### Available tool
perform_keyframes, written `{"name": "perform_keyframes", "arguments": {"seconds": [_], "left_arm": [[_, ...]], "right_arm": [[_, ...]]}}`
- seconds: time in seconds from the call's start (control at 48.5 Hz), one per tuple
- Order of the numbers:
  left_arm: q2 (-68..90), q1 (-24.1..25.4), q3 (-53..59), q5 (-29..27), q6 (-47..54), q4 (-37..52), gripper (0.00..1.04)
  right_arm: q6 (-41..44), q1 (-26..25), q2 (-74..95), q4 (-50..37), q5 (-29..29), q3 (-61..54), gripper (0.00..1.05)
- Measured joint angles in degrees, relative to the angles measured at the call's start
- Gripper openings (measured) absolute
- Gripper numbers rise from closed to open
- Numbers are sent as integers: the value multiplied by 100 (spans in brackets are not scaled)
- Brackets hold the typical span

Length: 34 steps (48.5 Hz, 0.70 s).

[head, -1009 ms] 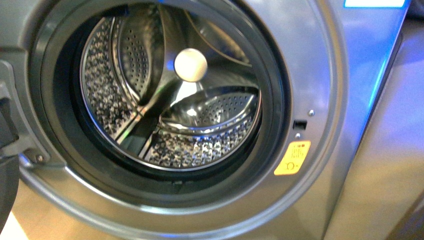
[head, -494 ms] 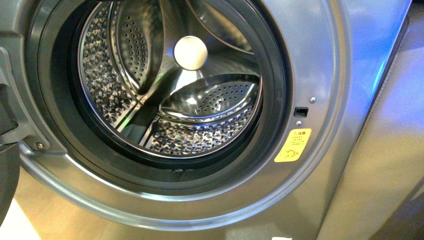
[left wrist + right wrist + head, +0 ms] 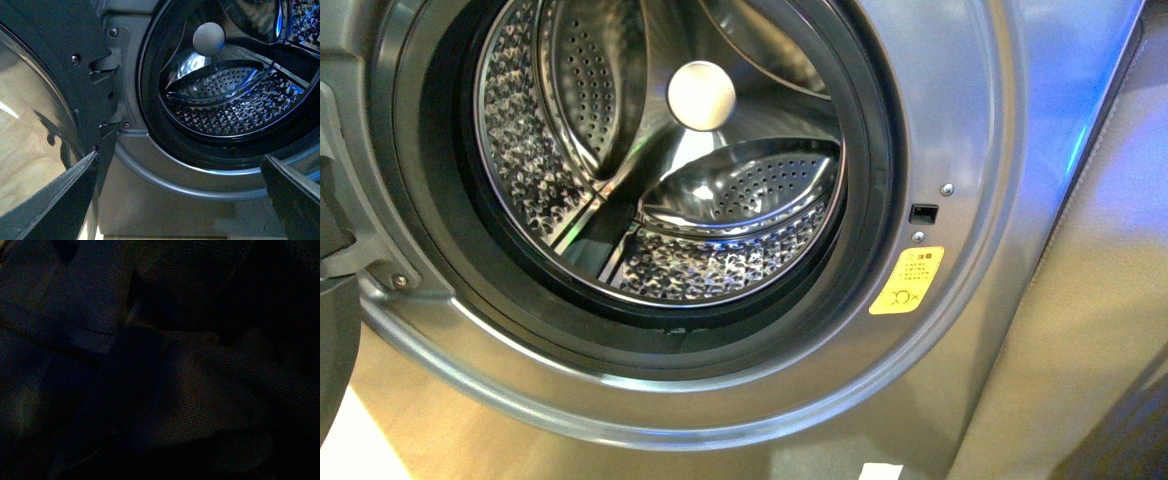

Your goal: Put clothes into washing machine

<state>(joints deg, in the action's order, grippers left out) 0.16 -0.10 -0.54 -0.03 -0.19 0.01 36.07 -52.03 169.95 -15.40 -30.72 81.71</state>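
Front view: washing machine [image 3: 960, 120] fills the frame, porthole open, dark gasket [image 3: 440, 230] ringing the perforated steel drum [image 3: 720, 265], with a pale round knob [image 3: 701, 95] at the drum's back. A yellow sticker [image 3: 907, 281] sits on the front panel right of the porthole, with the latch slot [image 3: 923, 213] just above it. The hinge bracket [image 3: 390, 280] and the dark edge of the door [image 3: 335, 370] are at far left. Versus a second ago, the whole machine sits higher in frame: the knob and sticker have moved up. No arm is seen here. Left wrist view: the door [image 3: 30, 130] is swung out beside the porthole, and the drum [image 3: 240, 107] is seen from low down. The left gripper [image 3: 180, 156] is spread wide with nothing between its dark fingers [image 3: 60, 200], facing the machine's lower front and apart from it. Right wrist view: dim, with folds of dark woven fabric filling it. The right pincer shows nowhere, so its state can't be told. The clothes are right up close to the right wrist camera.
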Motion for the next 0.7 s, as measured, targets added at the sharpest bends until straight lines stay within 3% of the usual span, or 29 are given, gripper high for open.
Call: {"name": "perform_keyframes", "arguments": {"seconds": [0.041, 0.577, 0.7], "left_arm": [[0, 0, 0, 0, 0, 0, 98], [0, 0, 0, 0, 0, 0, 98], [0, 0, 0, 0, 0, 0, 98]], "right_arm": [[17, -9, 0, 7, -4, -7, 97], [-660, -170, -79, -111, -22, -55, 9], [-866, -179, -214, -245, -87, -192, 7]]}}
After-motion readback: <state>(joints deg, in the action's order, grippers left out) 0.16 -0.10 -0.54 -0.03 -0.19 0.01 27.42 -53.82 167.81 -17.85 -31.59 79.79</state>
